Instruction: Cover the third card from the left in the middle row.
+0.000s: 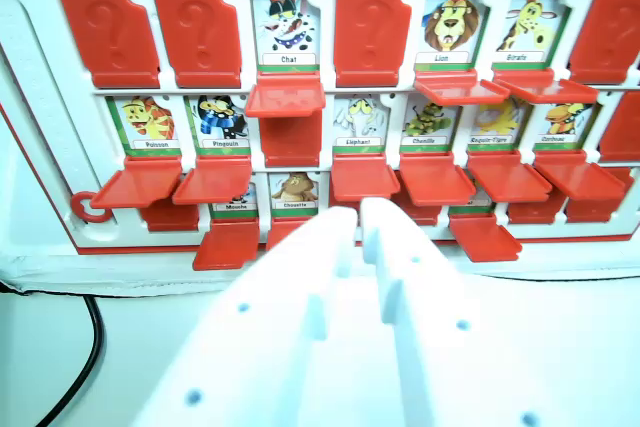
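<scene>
The gripper (pixel 358 217) fills the lower centre of the frame, its two white jaws close together with only a thin gap between the tips and nothing held. The tips sit just below the flap (pixel 364 177) of the Elephant card (pixel 359 127), at mid-frame.

The board (pixel 30 67) spans the upper half. In the middle row, from the left, come Poisson (pixel 148 125), Pingouin (pixel 222 123), then a slot (pixel 291 137) that shows red rather than a picture, just left of centre, with a red flap (pixel 285 99) jutting out above it. That third card is already covered.

The step looks like the retreat. If that slot is the target, the tips need only back away from the board.
</scene>
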You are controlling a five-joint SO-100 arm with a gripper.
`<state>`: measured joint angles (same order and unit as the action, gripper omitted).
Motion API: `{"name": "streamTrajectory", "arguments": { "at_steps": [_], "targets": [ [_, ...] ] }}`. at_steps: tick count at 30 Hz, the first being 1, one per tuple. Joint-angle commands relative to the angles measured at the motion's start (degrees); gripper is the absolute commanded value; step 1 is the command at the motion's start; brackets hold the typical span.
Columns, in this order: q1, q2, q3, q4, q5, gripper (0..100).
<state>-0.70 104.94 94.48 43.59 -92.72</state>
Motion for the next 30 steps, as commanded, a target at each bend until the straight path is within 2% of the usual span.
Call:
{"name": "streamTrajectory", "arguments": {
  "at_steps": [1, 11, 30],
  "targets": [
    [0.35, 9.32, -5.71, 5.63, -0.44, 0],
    [-0.35, 12.57, -13.1, 16.17, 0.0, 0],
    [-1.23, 14.94, -12.66, 17.05, -0.26, 0]
  ]
}}
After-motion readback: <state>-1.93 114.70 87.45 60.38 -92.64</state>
